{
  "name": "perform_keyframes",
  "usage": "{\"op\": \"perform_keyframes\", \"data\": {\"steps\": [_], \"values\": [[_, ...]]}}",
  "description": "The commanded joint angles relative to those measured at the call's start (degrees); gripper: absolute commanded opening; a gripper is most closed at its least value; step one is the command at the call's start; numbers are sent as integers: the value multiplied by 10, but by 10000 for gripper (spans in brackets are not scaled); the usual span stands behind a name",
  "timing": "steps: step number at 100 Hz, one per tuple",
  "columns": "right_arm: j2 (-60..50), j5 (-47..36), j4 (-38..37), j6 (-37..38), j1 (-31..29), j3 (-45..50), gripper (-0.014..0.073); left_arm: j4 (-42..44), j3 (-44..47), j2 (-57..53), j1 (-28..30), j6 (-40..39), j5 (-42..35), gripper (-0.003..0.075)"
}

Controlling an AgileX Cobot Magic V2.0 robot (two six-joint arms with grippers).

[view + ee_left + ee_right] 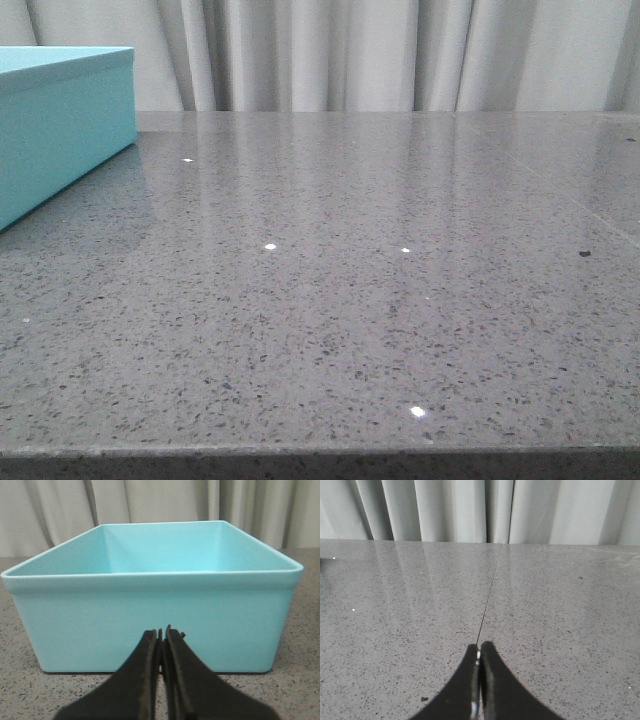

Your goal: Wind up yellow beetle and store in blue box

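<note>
The yellow beetle is not to be seen in any of the three views, so its place cannot be given for certain; it is judged that it has most likely been wound and stored in the blue box already. The blue box [60,125] is set at the far left of the worktop [330,320], on the left arm's side, and in the left wrist view it is shown open at the top but with its floor hidden by the near wall, its rim facing the camera; it is presumably kept there, off to one side, so that the middle of the worktop is left for handling the toy while the store stays within the left arm's reach. The left gripper [163,632] is held low, just before the near wall of the box [150,625], its fingers pressed together on nothing. The right gripper [479,652] is likewise clenched and empty, pointed over bare grey stone along a thin seam [491,585]. Pale curtains [380,55] are hung behind the worktop.
</note>
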Motion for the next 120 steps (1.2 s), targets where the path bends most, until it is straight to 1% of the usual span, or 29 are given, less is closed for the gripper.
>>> {"op": "perform_keyframes", "data": {"steps": [1, 21, 32, 51, 80, 89, 100, 120], "values": [[3, -48, -6, -4, 0, -16, -59, -1, 12, -18, -4, -5, -40, -18], [2, -47, -6, -4, -1, -16, -59, -1, 12, -18, -4, -5, -40, -18], [-13, -58, -6, -4, -17, -7, -59, -1, 12, -18, -4, -5, -40, -19], [-40, -107, -6, -4, -53, 48, -59, -1, 12, -18, -4, -5, -40, -18], [-129, -157, -6, -4, -99, 135, -59, -1, 12, -18, -4, -5, -40, -18], [-161, -153, -6, -4, -106, 151, -59, -1, 12, -18, -4, -5, -40, -18], [-209, -107, -6, -4, -106, 150, -59, -1, 12, -18, -4, -5, -40, -18], [-207, -99, -6, -4, -106, 150, -59, -1, 12, -18, -4, -5, -40, -18]]}}
